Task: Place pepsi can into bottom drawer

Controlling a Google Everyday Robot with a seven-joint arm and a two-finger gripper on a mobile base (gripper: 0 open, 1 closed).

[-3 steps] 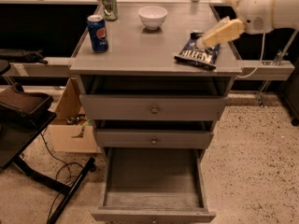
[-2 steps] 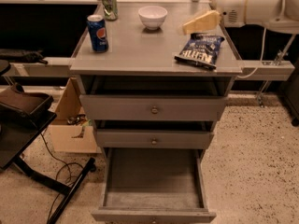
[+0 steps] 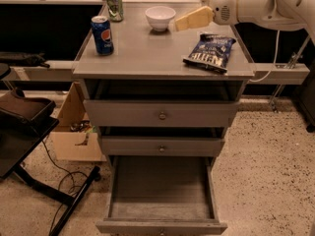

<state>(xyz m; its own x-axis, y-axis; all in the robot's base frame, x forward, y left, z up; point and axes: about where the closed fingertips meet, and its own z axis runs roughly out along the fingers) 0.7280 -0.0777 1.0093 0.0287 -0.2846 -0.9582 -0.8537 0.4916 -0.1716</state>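
The pepsi can (image 3: 102, 35), blue with a silver top, stands upright near the left edge of the grey cabinet top (image 3: 147, 58). The bottom drawer (image 3: 161, 191) is pulled out below, its flat grey inside empty. My gripper (image 3: 183, 22), with pale yellow fingers, hangs over the back right of the top, just right of a white bowl, far from the can. It holds nothing.
A white bowl (image 3: 160, 17) and a green-and-white can (image 3: 114, 5) stand at the back of the top. A dark blue chip bag (image 3: 210, 52) lies at the right. Two upper drawers (image 3: 161, 113) are partly open. A cardboard box (image 3: 74, 134) and a black stand (image 3: 24, 127) sit at the left.
My arm and gripper have swung left and back, from over the chip bag to beside the white bowl. The can, the bag and the drawers have not moved.
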